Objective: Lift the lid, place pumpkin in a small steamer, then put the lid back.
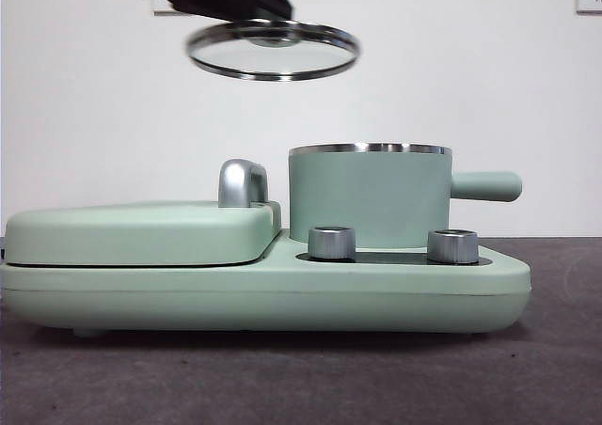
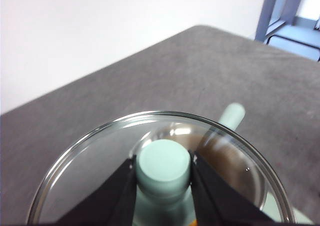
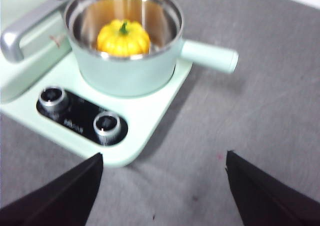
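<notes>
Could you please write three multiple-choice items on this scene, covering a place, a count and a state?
1. Where is the pumpkin?
A. on the table
B. inside the small steamer
C. in the right hand

2. How many steel dials does the base carry?
A. one
B. two
C. four

3. What is the state of the lid?
A. held above the steamer
B. seated on the steamer
C. lying on the table

Answers: 1 B, the right wrist view shows it at the pot's bottom. 2 B, two show in front. 3 A, the left hand grips its knob in the air.

Lid point(image 1: 273, 50) in pincer point(image 1: 268, 32) above steamer point(image 1: 369, 196)
</notes>
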Robot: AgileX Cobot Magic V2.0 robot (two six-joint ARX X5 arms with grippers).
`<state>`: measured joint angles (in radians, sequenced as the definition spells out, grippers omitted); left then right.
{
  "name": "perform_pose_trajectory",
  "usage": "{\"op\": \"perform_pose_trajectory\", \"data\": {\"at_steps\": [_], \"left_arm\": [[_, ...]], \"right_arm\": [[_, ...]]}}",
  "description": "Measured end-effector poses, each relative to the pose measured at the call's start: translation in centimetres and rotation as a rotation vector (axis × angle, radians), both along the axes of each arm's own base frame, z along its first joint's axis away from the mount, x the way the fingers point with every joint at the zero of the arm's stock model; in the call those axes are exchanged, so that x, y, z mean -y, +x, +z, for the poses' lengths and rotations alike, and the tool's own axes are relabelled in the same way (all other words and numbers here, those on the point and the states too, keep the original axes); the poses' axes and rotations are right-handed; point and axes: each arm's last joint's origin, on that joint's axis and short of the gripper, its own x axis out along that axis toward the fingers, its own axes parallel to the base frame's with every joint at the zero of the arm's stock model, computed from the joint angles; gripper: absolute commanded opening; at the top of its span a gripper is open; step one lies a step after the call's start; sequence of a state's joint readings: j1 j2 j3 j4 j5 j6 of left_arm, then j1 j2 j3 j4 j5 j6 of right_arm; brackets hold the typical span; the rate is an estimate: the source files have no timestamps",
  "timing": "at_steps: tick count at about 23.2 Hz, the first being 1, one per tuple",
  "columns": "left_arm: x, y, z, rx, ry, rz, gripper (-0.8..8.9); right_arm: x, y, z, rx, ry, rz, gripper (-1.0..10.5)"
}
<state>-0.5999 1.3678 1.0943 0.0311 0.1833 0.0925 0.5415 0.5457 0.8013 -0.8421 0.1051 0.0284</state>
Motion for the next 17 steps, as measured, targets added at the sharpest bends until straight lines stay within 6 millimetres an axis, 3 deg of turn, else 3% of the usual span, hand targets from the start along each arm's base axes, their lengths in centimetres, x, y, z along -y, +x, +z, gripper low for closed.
{"op": "perform_pose_trajectory", "data": {"at_steps": [8,17], "left_arm": [[3.1,1.5,-2.6,0.010,-0.011,-0.050,0.10],[4.8,2.5,-4.3,0.012,-0.040,-0.067,0.10]], "right_arm": [[0.2,-0.4,-0.7,-0.089,-0.027,-0.017,3.8],[0.4,-0.7,-1.1,-0.133,-0.049,-0.020,3.8]]}}
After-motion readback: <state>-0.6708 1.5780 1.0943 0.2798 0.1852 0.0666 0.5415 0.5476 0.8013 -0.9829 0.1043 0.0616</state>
